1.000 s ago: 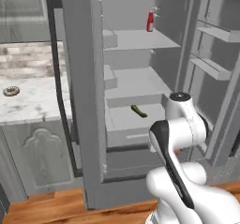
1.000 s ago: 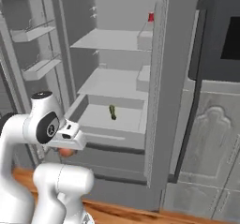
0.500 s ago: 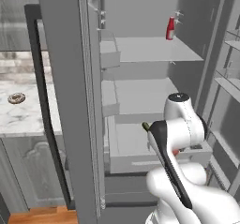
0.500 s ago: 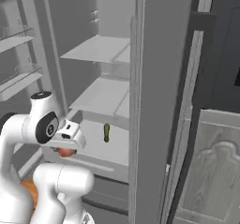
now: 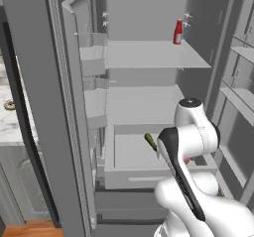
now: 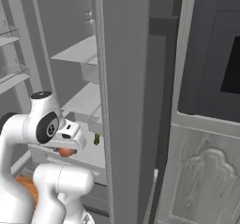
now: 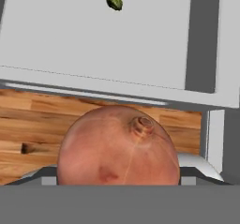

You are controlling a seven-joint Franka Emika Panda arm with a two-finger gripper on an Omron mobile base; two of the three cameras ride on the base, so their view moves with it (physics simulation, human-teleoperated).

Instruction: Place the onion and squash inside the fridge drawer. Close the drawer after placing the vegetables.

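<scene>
Hand view puts the onion [image 7: 118,145] right in front of the camera, clamped in the gripper [image 7: 118,181], with wood floor [image 7: 33,120] beneath it and the front wall of the open fridge drawer [image 7: 93,85] just ahead, so we judge the onion has not yet crossed over the drawer. In the left base view the drawer [image 5: 149,174] stands pulled out at the bottom of the fridge [image 5: 144,67], and the squash [image 5: 150,141] already lies inside it, toward the back and right of the middle. The right base view shows the onion [image 6: 66,152] tucked under the gripper [image 6: 67,149], close to the drawer's front. To do this step well, we want to carry the onion forward past the front wall until bare drawer floor sits under it, keeping it high enough to clear the rim. We should aim for the open area toward the front and left, well apart from the squash, so nothing gets knocked. A round onion will likely roll, so we lower it close to the floor before we let go. Then we lift straight up, clear of the rim, before pushing the drawer shut.
</scene>
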